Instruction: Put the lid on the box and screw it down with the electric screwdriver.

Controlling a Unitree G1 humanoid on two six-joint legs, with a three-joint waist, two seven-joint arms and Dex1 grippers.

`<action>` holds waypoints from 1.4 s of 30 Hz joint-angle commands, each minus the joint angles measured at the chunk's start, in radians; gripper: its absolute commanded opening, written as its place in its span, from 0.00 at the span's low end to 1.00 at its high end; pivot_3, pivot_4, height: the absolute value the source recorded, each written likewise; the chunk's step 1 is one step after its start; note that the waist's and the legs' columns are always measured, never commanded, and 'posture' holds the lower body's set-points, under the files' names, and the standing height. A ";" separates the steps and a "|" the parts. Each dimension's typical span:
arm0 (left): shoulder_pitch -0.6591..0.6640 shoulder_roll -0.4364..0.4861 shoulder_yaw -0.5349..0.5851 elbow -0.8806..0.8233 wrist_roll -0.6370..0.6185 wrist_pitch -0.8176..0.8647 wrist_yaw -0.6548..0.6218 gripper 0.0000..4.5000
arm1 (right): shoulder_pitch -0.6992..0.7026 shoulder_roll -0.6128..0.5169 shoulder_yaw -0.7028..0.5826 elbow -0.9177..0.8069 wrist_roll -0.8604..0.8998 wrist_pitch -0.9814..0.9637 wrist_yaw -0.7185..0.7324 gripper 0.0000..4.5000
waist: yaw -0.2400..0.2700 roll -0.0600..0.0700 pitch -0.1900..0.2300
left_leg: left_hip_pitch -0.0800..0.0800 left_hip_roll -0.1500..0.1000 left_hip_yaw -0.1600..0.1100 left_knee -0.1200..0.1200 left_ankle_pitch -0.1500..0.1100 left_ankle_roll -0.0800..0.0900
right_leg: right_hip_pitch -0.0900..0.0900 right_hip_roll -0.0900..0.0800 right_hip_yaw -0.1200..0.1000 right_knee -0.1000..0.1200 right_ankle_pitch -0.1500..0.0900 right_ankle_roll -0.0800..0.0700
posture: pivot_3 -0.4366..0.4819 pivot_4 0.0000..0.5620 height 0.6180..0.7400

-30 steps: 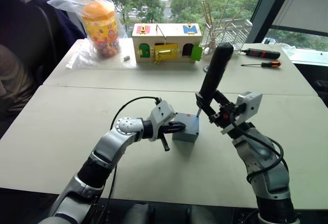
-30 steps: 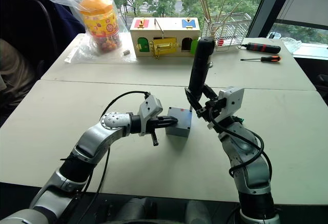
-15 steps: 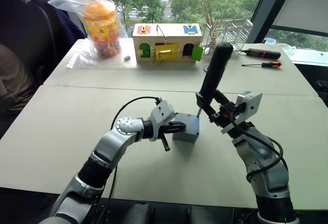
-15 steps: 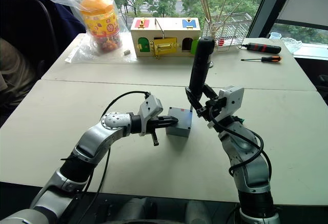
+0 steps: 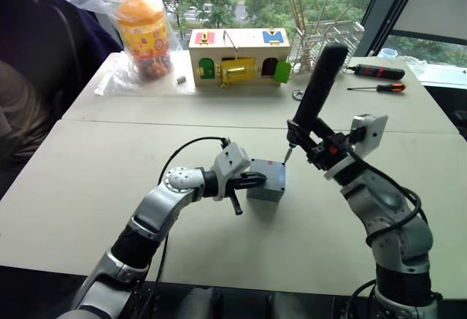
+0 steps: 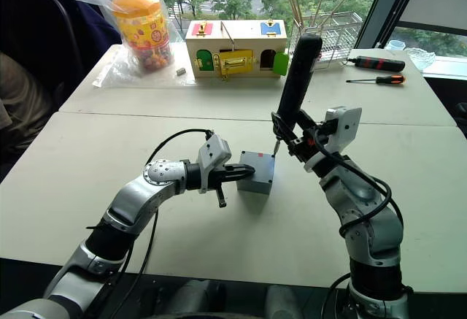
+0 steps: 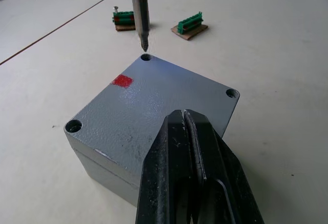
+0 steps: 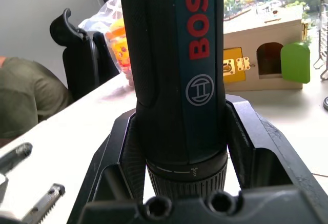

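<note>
The grey box stands mid-table with the lid lying flush on it, a red mark on the lid's top. My left gripper is shut, its closed fingers reaching in from the left to about the middle of the lid. My right gripper is shut on the electric screwdriver, a thick black stick tilted up and away to the right. Its metal bit points down, the tip just above the lid's far corner screw hole. The other corner holes look empty.
Beyond the box lie two small green terminal blocks. On the far table stand a wooden box with coloured doors, a bagged orange jar, a wire rack and two hand screwdrivers.
My right arm has moved up and to the right, carrying the electric screwdriver with it and leaning it further over. The left gripper and the box have stayed put.
</note>
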 commanded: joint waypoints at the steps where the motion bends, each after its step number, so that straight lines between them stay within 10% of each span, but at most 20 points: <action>1: 0.029 -0.009 -0.013 0.046 0.018 -0.009 0.004 0.00 | -0.110 -0.042 -0.110 -0.097 0.149 0.033 -0.051 0.39 | 0.000 0.000 0.000 | 0.000 0.000 0.000 -0.001 0.000 0.000 | 0.000 0.000 0.000 0.000 0.000 0.000 | 0.48 0.27 1.00; 9: 0.018 -0.119 0.146 -0.011 -0.119 -0.026 0.053 0.00 | -0.199 -0.101 -0.232 0.033 0.394 0.250 -0.317 0.39 | 0.000 -0.003 0.008 | -0.003 0.000 0.000 0.001 0.000 -0.001 | -0.002 0.000 0.002 0.000 0.000 0.000 | 0.48 0.27 1.00; 19: -0.020 -0.096 0.049 -0.156 -0.178 0.086 -0.016 0.00 | -0.139 -0.531 -0.394 0.411 0.517 0.718 -0.469 0.39 | -0.005 -0.003 0.010 | -0.020 -0.001 0.006 0.003 -0.001 0.003 | -0.015 -0.001 0.002 0.003 0.000 0.000 | 0.48 0.27 1.00; 42: -0.024 -0.133 -0.052 -0.090 -0.070 -0.044 -0.014 0.00 | 0.116 -0.878 -0.170 0.746 0.136 0.820 0.129 0.39 | -0.001 0.000 0.014 | -0.017 0.004 0.018 0.004 0.001 0.004 | -0.015 0.000 0.005 0.001 0.000 0.001 | 0.48 0.27 1.00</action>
